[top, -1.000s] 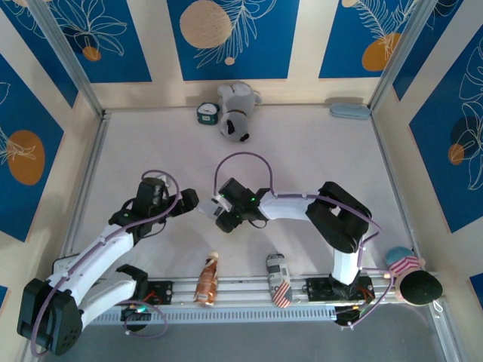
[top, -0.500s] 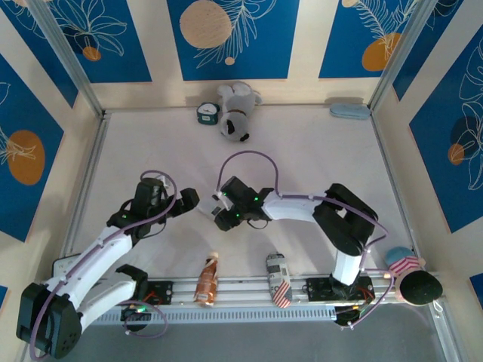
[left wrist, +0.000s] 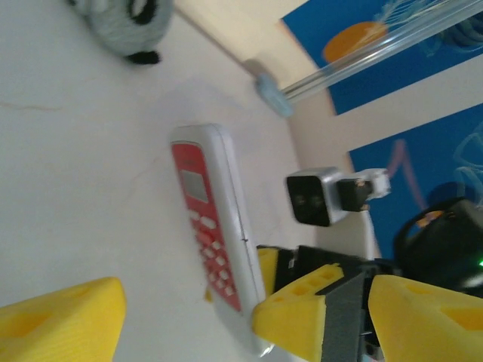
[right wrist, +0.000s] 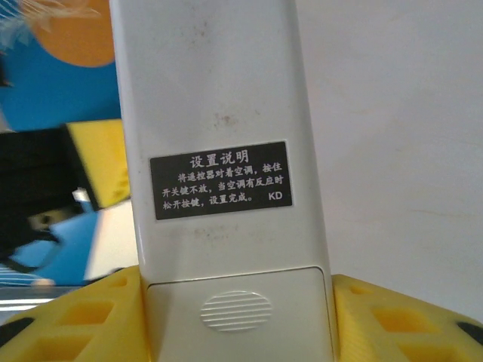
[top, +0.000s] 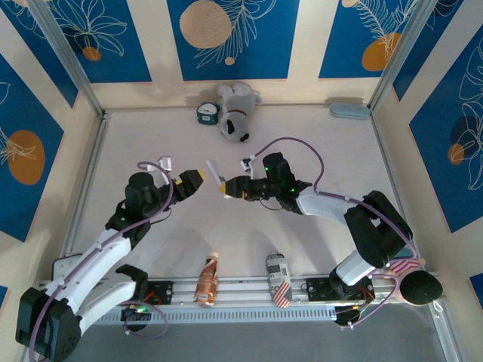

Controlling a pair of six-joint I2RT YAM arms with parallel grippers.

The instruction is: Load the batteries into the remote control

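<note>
The remote control [right wrist: 226, 113] is lifted off the table in my right gripper [right wrist: 238, 332], which is shut on its lower end. Its white back faces the right wrist camera, with a black label and the ridged battery cover [right wrist: 235, 309] closed in place. From above, the remote control [top: 214, 171] sticks out up and to the left of my right gripper [top: 226, 187]. My left gripper [top: 190, 179] is open just left of it. In the left wrist view the red button face of the remote control [left wrist: 205, 226] shows, its lower end between the fingers of my right gripper. The batteries are out of view.
A grey plush toy [top: 235, 111] and a small clock [top: 207, 113] sit at the back wall, a pale blue case [top: 349, 111] at the back right. An orange bottle [top: 206, 279] and a striped can [top: 278, 279] lie by the front rail [top: 241, 290].
My right gripper has closed on the remote, lifted it off the table and swung it away from the near edge. My left gripper has risen beside it and narrowed a little.
</note>
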